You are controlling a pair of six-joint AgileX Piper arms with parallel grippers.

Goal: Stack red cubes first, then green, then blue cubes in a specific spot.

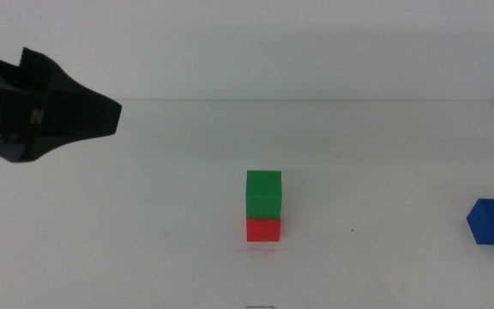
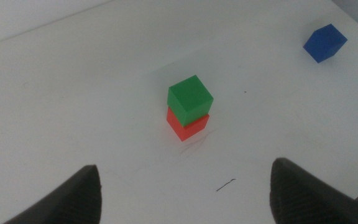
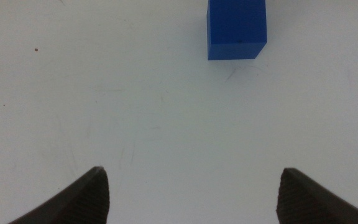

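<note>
— White table (image 1: 144, 240), what've you got there?
— Your green cube (image 1: 263, 194) sits on the red cube (image 1: 263, 229) mid-table, blue cube (image 1: 493, 222) well off right. Left gripper (image 2: 182, 193) hangs spread wide, empty; right gripper (image 3: 191, 196) wide too, near blue.

The table (image 1: 144, 240) is viewed forward and down from the middle camera. The green cube (image 1: 263, 193) stacked on the red cube (image 1: 263, 229) is shared with the left wrist view, seen ahead of the left gripper (image 2: 182, 190). The blue cube (image 3: 237, 28) is seen closely from the right wrist, ahead of the right gripper (image 3: 191, 193).
</note>
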